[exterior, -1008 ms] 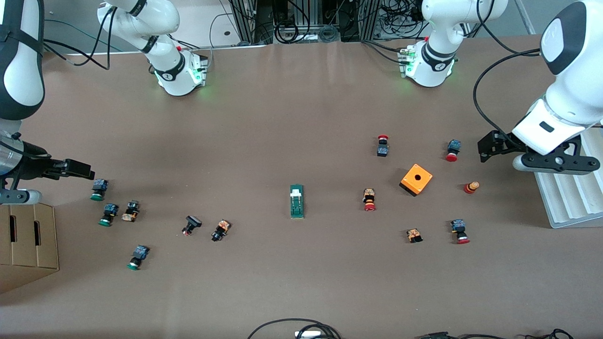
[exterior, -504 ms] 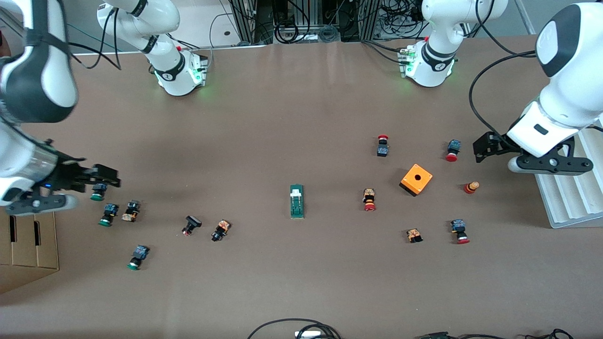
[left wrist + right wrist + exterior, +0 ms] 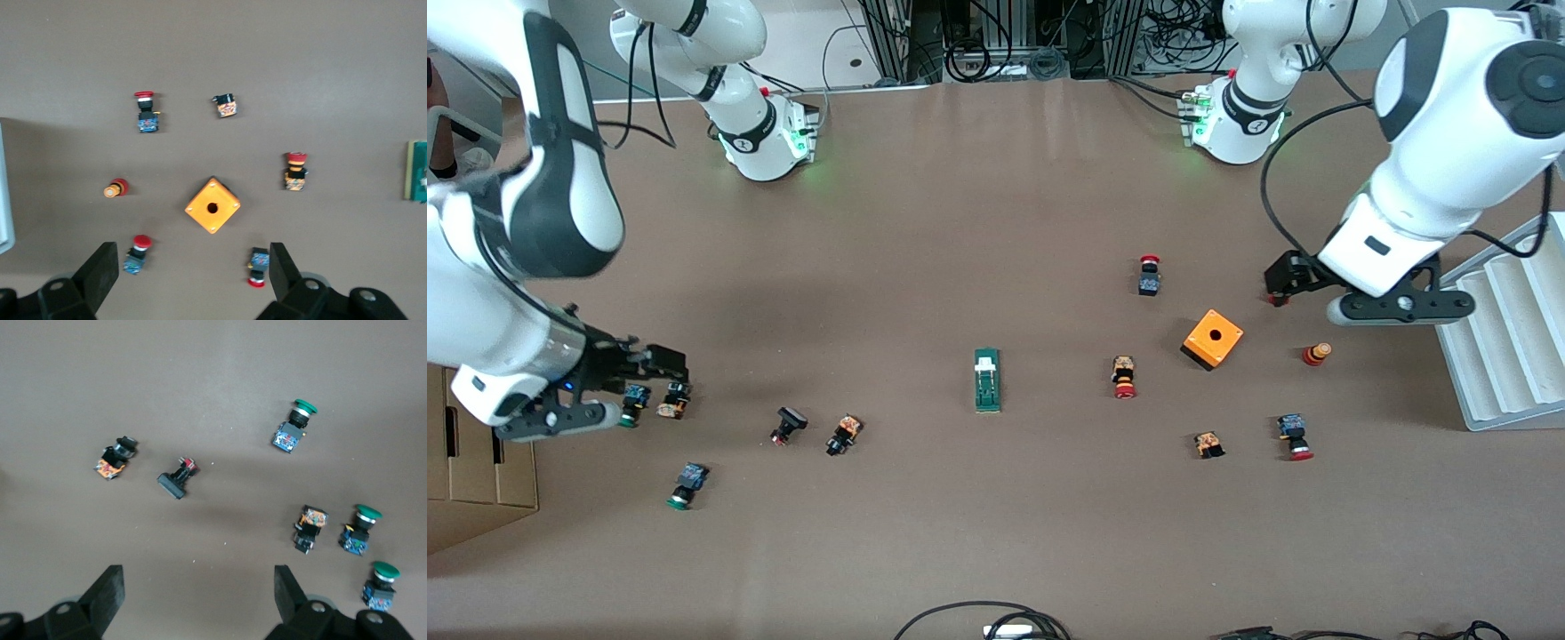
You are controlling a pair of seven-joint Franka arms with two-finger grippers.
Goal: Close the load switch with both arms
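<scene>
Your target, the narrow dark-green load switch (image 3: 987,380) with its white lever tab at the end farther from the front camera, lies flat near the middle of the brown table (image 3: 978,222), well apart from both arms; nothing touches it. The left gripper (image 3: 1282,280) hangs with its jaws spread and empty over the red-capped push buttons at the left arm's end, close to the orange square box with a round hole (image 3: 1213,339); in the left wrist view the switch only shows as a green sliver (image 3: 417,171) at the frame's edge. The right gripper (image 3: 660,363) hangs, jaws likewise spread and holding nothing, over the green-capped push buttons (image 3: 295,426) at the right arm's end.

Your main risk is the clutter on each path; a low sweep toward the middle could knock a red-capped button (image 3: 1124,377) or the black-headed button (image 3: 788,424) into the switch and turn it. The switch looks light and unanchored, so if you press the lever before the other gripper braces the body, expect it to slide or tip; I cannot tell from this height how far the lever stands raised, so confirm that once you are nearer.
</scene>
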